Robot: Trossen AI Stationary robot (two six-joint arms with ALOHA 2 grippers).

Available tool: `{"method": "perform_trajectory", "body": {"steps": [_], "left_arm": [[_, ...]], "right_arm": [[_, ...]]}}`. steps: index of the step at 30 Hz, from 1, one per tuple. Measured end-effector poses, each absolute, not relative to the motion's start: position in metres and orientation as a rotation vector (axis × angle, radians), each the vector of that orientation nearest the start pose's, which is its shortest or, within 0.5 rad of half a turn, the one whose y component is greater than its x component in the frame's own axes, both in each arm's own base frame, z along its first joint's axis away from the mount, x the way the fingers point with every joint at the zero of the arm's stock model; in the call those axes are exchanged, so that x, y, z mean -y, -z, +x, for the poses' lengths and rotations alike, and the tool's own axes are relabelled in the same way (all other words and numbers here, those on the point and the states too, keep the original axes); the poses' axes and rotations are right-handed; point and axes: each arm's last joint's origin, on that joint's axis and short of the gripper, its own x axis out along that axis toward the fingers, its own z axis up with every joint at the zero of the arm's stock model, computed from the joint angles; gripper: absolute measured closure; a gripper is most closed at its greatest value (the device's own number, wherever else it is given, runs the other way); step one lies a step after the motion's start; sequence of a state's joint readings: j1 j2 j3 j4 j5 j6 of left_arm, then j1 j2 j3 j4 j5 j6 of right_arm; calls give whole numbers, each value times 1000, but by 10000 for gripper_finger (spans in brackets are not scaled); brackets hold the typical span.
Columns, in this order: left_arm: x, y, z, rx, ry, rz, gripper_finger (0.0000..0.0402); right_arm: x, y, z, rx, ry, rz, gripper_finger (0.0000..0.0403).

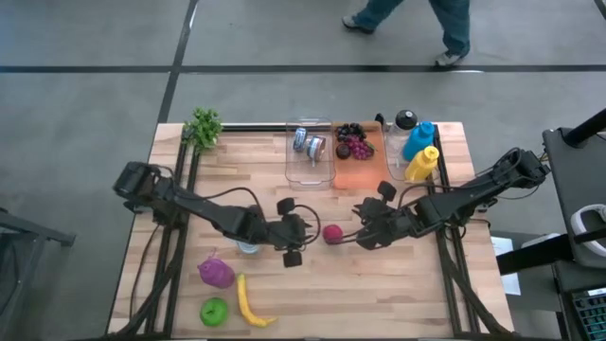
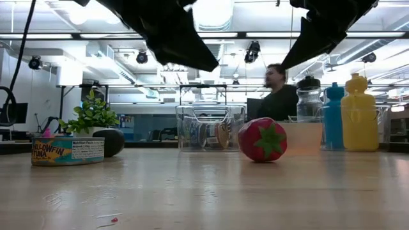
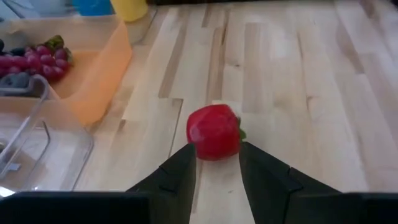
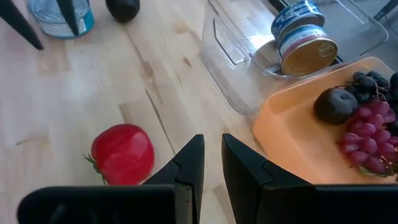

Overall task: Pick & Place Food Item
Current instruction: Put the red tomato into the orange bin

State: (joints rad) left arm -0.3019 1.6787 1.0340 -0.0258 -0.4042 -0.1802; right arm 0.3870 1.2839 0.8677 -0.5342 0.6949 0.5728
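Observation:
A red strawberry [image 1: 330, 234] with a green leaf cap rests on the wooden table near its middle, also seen as the strawberry [image 2: 262, 139] in the low view. My left gripper [image 1: 309, 232] hangs above the table just left of it, open. The strawberry [image 3: 214, 132] shows just past its fingertips [image 3: 184, 163]. My right gripper [image 1: 353, 235] hovers close on the strawberry's right, with only a narrow gap between its fingers and nothing in it. The strawberry [image 4: 123, 153] lies beside its fingers [image 4: 190, 160].
A tuna can [image 2: 68, 151] and a dark avocado [image 2: 112, 142] stand left of the strawberry. At the far edge are a clear bin [image 1: 311, 152] with cans, an orange bin [image 1: 360, 161] with grapes, bottles [image 1: 419, 152] and a plant [image 1: 204, 126]. Purple, green and yellow toy foods [image 1: 227, 292] lie near left. A person [image 2: 281, 96] stands beyond the table.

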Motion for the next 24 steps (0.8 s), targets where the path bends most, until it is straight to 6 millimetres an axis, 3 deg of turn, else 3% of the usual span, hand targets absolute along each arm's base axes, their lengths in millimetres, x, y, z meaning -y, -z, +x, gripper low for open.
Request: {"method": "perform_trajectory", "body": {"steps": [11,24], "left_arm": [[97,-223,327,-613,-148,36,277],[96,-230,322,-615,-138,67,278]], "right_arm": [[-76,-242,237,-670,495,48,351],[-90,-228,257,-686,330,-43,351]]}}
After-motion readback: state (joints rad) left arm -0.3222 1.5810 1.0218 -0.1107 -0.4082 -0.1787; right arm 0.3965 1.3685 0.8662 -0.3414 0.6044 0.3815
